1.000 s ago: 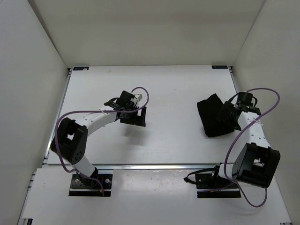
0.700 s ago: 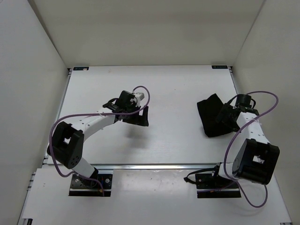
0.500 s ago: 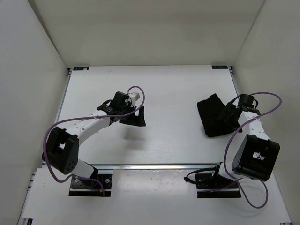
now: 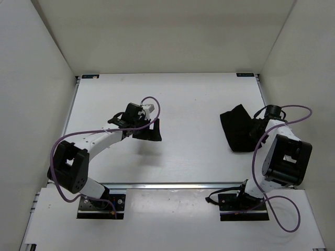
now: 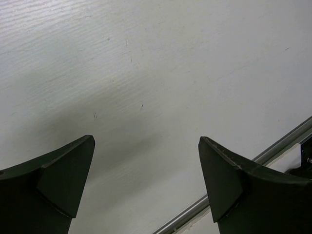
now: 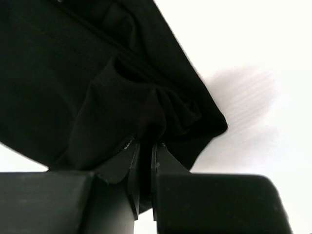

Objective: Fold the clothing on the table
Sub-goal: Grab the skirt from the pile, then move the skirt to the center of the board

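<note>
On the right half of the table (image 4: 172,94), near its right edge, the clothing (image 4: 236,130) lies as a crumpled black heap. The biggest risk, by judgement, is that it gets dragged or lifted in one lump rather than spread out. The right gripper (image 6: 144,146) is clamped on only a small ruck at its border and may have caught more than one layer. The left gripper (image 5: 146,144) stands wide apart over bare table, well away from the clothing and holding nothing. Nothing pins the far side, so a pull could slide the heap toward the table's edge. A smaller risk is that the pinch slips free, since only a narrow fold sits between the jaws. The clothing looks plain, matte and floppy, doubled over itself into a rough slanted block. A seam-like ridge crosses it, and soft puckers gather at the pinch.
</note>
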Controlling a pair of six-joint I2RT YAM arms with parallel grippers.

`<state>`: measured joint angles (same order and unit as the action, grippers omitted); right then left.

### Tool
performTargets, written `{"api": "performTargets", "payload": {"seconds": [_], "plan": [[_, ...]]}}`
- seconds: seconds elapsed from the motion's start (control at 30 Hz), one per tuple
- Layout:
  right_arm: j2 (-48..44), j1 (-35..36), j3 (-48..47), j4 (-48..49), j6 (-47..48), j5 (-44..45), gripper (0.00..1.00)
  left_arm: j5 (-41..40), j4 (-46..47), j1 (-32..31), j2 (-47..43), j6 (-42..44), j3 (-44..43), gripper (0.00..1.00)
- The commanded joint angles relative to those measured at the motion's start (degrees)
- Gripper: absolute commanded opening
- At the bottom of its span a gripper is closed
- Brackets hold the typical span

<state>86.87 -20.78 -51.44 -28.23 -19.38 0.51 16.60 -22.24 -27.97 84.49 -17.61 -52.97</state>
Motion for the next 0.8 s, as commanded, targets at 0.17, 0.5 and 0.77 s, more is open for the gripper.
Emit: {"api": "performTargets", "payload": {"seconds": [0.17,0.5,0.77], "plan": [[1.8,10.5,-16.2,-2.2,4.2,-3.4,0.00,1.8,1.1,3.3,1.9,1.4,-4.9,0.99],[3.8,28.7,-62.8,-1.8,1.7,-21.3,0.00,0.4,-3.5,10.6,-3.1,2.1,-13.5,0.99],[-9.6,19.3,-25.7,12.2,-5.6,-36.2,0.00,-2.6,-4.5,15.0,-12.7,0.9,-19.8,0.99]]}}
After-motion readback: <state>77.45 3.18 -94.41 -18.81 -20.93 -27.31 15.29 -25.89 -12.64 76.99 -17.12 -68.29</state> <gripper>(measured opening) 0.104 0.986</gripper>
